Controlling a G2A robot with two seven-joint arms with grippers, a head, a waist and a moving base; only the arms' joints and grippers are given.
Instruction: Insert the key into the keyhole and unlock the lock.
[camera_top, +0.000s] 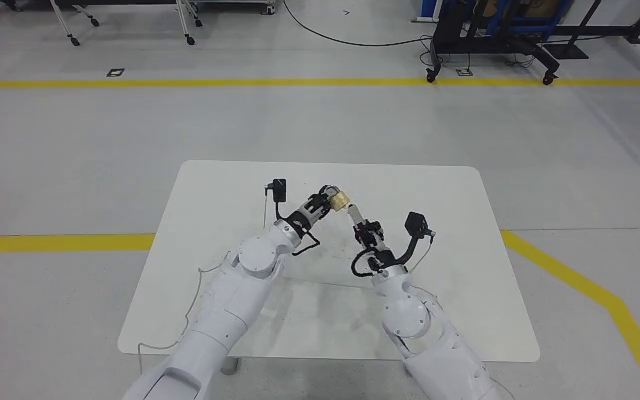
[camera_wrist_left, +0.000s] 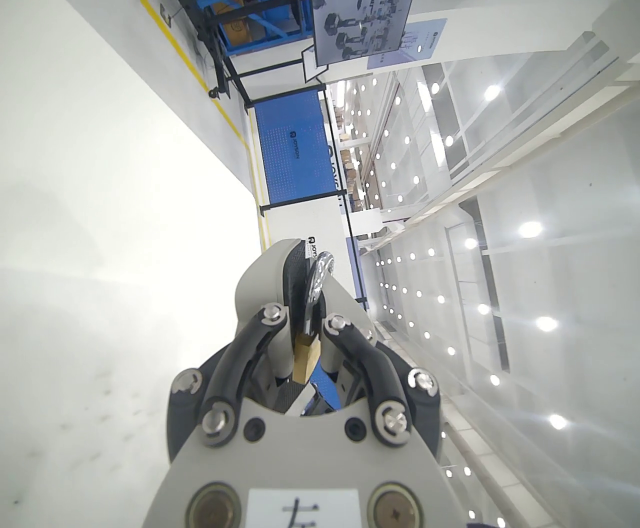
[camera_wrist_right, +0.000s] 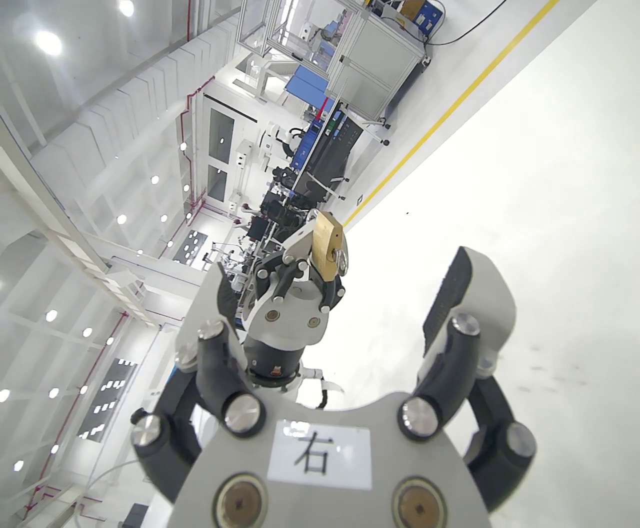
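The brass padlock (camera_top: 342, 201) is held up over the middle of the white table (camera_top: 450, 200). My left gripper (camera_top: 325, 203) is shut on it. In the left wrist view the silver shackle (camera_wrist_left: 320, 275) sits pinched between the fingertips of the left gripper (camera_wrist_left: 312, 270), with the brass body (camera_wrist_left: 306, 357) behind them. My right gripper (camera_top: 362, 228) is just right of the lock, pointing at it. In the right wrist view the right gripper (camera_wrist_right: 340, 265) is open and holds nothing. The padlock (camera_wrist_right: 327, 245) lies a short way beyond its fingers, and a small silver piece (camera_wrist_right: 341, 259) sticks out of the lock's face.
Both arms meet above the table's centre, with bare tabletop (camera_top: 220, 290) on either side of them. Yellow floor lines (camera_top: 300, 82) run behind the table. A black-framed cart (camera_top: 500, 35) stands far back on the right.
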